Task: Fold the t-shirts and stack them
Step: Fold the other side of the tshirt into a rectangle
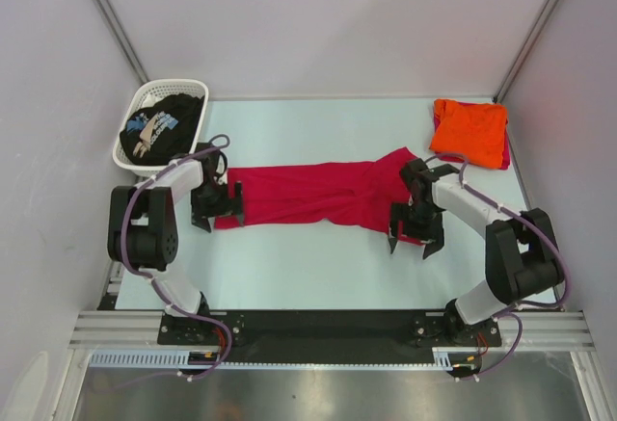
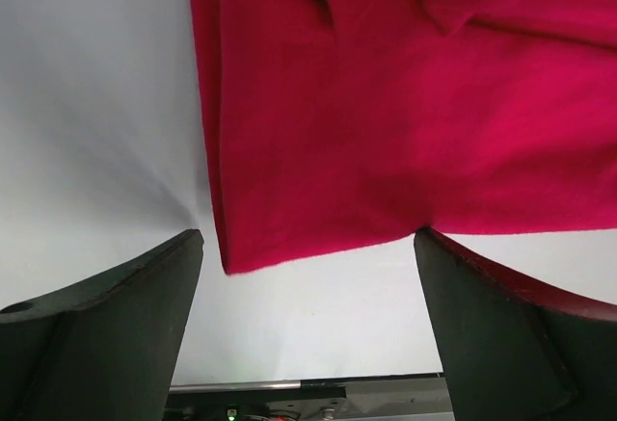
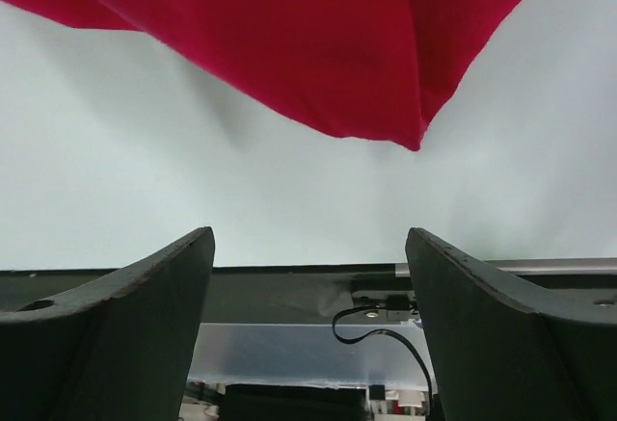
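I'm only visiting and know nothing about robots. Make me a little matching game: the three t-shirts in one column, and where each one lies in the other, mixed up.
Things:
1. red t-shirt
2. orange t-shirt
3. black t-shirt

Places:
A. inside the white basket, far left
B. folded, in the far right corner
C. laid out across the middle of the table

Pairs: 1-C, 2-B, 3-A

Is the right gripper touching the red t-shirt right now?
Apart. In the right wrist view, bare table separates the open fingers of the right gripper from the red t-shirt.
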`<control>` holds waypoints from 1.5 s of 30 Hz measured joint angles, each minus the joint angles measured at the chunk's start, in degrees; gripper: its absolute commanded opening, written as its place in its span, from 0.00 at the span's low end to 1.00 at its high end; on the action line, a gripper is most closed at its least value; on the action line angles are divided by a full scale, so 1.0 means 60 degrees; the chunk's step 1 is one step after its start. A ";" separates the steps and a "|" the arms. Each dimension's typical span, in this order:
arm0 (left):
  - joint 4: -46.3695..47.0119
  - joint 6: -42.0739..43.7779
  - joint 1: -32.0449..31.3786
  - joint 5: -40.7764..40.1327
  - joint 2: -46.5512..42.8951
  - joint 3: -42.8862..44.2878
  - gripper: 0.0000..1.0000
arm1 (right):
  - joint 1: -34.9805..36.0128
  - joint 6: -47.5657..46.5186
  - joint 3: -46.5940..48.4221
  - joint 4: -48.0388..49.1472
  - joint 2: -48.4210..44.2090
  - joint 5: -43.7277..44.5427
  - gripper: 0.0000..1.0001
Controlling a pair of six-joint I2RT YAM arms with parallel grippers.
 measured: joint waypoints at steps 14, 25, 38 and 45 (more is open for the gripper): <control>0.0113 0.0029 0.0018 0.0047 0.0586 0.0331 0.62 | 0.1333 0.0291 0.0284 0.0157 0.1249 0.2747 0.81; 0.0117 0.0058 0.0040 0.0055 0.0616 0.0499 0.15 | 0.1373 0.0211 0.0441 0.0659 0.1173 0.3850 0.51; -0.0018 0.0124 0.0047 -0.0033 0.0725 0.0627 0.00 | 0.1399 -0.0131 0.0528 0.1257 0.2087 0.3719 0.05; -0.0208 0.0124 0.0062 -0.0244 0.0831 0.0801 0.00 | 0.1395 -0.0164 0.0670 0.1111 0.2200 0.3748 0.00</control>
